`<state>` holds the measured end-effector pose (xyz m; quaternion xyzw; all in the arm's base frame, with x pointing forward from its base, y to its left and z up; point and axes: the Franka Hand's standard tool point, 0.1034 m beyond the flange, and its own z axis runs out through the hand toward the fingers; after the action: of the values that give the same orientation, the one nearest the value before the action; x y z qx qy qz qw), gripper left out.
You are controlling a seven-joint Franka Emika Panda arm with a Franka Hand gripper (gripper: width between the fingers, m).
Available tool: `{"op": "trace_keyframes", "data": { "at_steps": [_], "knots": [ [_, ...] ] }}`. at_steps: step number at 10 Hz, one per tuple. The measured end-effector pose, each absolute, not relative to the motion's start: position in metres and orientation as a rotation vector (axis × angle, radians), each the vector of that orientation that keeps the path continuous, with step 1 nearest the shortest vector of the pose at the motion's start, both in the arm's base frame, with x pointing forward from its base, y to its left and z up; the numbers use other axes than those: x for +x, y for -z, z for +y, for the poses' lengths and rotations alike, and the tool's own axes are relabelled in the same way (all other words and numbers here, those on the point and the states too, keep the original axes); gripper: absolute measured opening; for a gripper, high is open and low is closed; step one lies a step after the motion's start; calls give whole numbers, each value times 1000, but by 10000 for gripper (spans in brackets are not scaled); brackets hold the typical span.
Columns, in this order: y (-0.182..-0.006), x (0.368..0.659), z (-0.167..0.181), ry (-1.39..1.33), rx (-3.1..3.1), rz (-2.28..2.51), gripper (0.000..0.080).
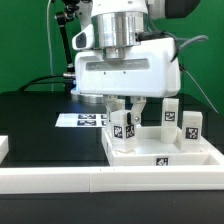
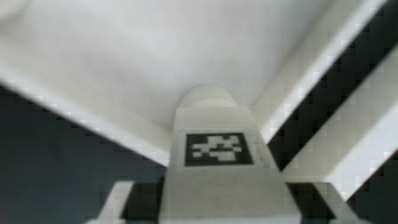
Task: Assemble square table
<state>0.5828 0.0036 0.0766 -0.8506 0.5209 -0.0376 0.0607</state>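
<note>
Slab (image 1: 160, 155) on table (image 1: 40, 115); legs (image 1: 168, 116) upright on it; marker board (image 1: 80, 120) at slab's 10 o'clock; border bar (image 1: 100, 180) at 6.

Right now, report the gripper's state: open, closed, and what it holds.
Gripper: closed on a white table leg, one finger on each side, over the square tabletop.

Marker board (image 1: 82, 120) on black table (image 1: 35, 125)
</note>
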Motion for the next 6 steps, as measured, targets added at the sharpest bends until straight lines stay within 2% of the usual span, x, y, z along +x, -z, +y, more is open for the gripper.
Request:
{"op": "trace_keyframes", "data": {
  "at_steps": [6],
  "knots": [
    [-76,582,6,45,-2106,2142,290]
  ]
}}
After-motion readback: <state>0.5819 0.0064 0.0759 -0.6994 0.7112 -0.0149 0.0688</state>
